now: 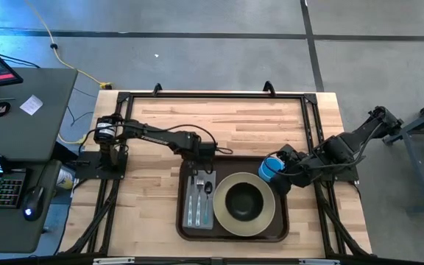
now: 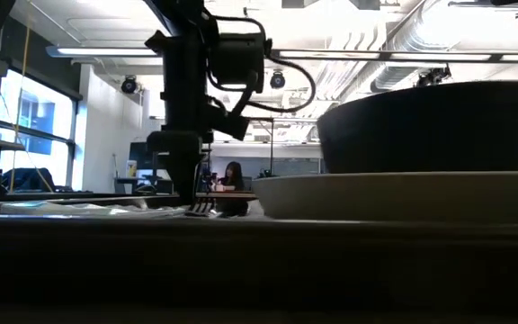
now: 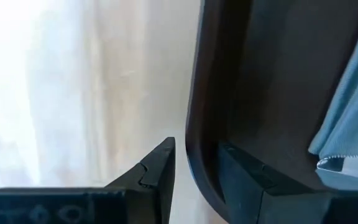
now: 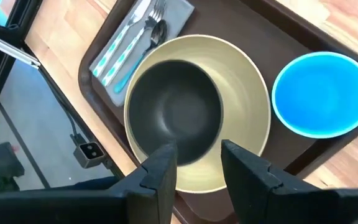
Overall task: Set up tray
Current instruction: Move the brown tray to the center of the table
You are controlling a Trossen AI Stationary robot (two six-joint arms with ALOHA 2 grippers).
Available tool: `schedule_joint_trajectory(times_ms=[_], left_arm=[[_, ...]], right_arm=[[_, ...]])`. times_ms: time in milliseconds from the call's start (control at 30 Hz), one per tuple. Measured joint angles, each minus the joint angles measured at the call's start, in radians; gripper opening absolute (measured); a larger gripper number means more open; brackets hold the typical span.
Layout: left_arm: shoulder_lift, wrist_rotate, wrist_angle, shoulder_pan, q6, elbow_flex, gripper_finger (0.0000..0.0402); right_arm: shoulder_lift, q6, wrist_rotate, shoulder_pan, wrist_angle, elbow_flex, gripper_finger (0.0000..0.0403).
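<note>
The dark brown tray lies on the wooden table near its front edge. On it are a grey napkin with cutlery, a pale plate bearing a dark bowl, and a blue cup standing in the far right corner. My left gripper points down at the tray's far rim near the left corner, open, one finger on each side of the rim. My right gripper hangs open high above the plate's edge, beside the cup, with nothing between its fingers. My left gripper straddles the tray's far rim from above, close to the far left corner, one finger outside over the table and one inside the tray. A strip of table shows between the outer finger and the rim. Whether the inner finger touches, I cannot tell.
A black frame runs round the table's far half, with bare wood between it and the tray. A desk with a keyboard and mouse stands off the table's left side. A person sits far back in the room.
</note>
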Motion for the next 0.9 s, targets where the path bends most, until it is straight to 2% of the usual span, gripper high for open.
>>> schedule_joint_trajectory(times_ms=[500,900], left_arm=[[0.000,-0.003,-0.044,0.199,0.003,0.000,0.0145],[0.000,-0.006,-0.108,0.242,0.003,0.000,0.0145]], right_arm=[[0.000,-0.030,-0.016,0.001,-0.003,0.000,0.0117],[0.000,-0.048,-0.027,0.001,-0.069,0.000,0.0117]])
